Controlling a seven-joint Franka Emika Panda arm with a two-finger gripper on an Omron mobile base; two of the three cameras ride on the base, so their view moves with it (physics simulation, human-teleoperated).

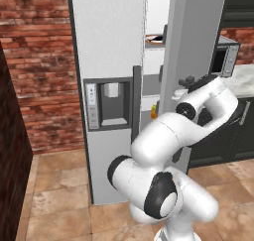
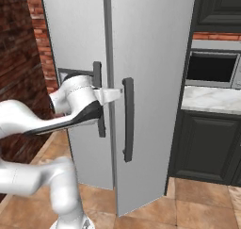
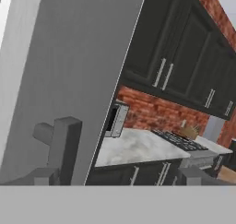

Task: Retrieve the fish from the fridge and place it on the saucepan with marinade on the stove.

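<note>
The fridge (image 1: 111, 61) stands with its right door (image 2: 150, 82) swung partly open, white shelves showing in the gap. The stove (image 3: 182, 142) lies well apart, along the counter (image 3: 133, 147). The gripper (image 3: 117, 179), fingers spread wide and holding nothing, sits beside the door's dark handle (image 2: 127, 119). The fish cannot be made out. Judgement: widen the door fully before reaching in.
</note>
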